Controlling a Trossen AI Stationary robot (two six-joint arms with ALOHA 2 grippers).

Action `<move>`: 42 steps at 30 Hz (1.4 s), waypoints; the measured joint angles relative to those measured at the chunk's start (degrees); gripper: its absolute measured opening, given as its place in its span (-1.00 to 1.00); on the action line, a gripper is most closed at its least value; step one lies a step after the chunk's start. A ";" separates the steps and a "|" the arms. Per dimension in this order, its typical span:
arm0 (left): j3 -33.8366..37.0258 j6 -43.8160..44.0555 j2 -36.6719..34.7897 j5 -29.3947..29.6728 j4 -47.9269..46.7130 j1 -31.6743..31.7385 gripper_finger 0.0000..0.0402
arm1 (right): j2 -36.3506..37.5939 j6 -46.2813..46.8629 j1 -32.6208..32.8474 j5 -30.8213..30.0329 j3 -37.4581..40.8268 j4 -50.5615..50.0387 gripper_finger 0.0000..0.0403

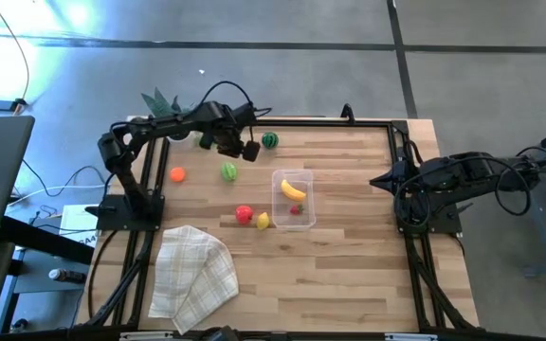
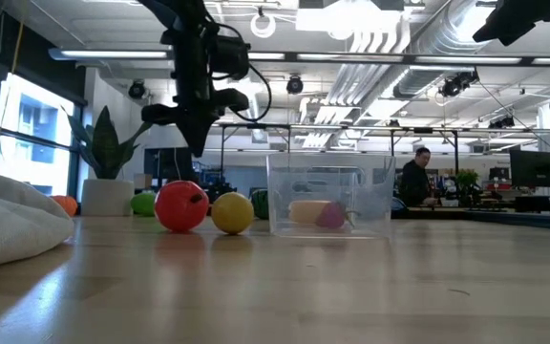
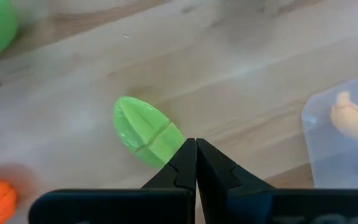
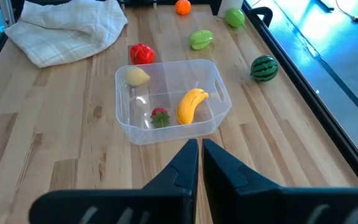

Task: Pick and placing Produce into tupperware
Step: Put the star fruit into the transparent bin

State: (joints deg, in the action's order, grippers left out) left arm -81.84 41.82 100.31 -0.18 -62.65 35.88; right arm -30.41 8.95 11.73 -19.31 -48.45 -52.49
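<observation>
We find the left gripper closed and empty, hovering just above the light green fruit, left of the tupperware. Its long axis runs diagonally. The right gripper, closed, waits farther off.

A light wooden desk with a dark frame stands on a grey concrete floor crossed by dark lines. Across the desk, the room is an open workshop: white ducts and pipes run under the ceiling with strip lights. A tall window brightens one side. A person sits far back near monitors.
</observation>
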 joint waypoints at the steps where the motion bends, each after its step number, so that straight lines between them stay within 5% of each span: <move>1: 0.00 -0.01 0.00 0.21 0.02 -0.07 -1.00 | 0.00 0.00 -0.01 0.00 0.00 -0.01 -0.94; 13: 0.00 -0.26 0.00 -0.28 4.25 0.04 -1.00 | 0.00 0.00 -0.01 0.00 0.00 0.00 -0.94; 22: 0.09 22.28 0.66 1.39 5.09 -2.73 -1.00 | 0.00 0.00 0.00 0.01 0.01 0.00 -0.94; 31: 0.07 25.59 1.25 8.41 4.94 -5.67 -1.00 | 0.00 0.00 -0.01 0.00 0.02 0.00 -0.94; 42: 0.13 40.43 3.52 4.92 -7.92 -5.57 -1.00 | 0.00 0.00 0.01 0.02 0.02 -0.02 -0.94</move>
State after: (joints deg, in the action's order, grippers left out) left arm -81.71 82.25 103.83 4.75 -70.57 30.30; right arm -30.41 8.95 11.75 -19.29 -48.42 -52.51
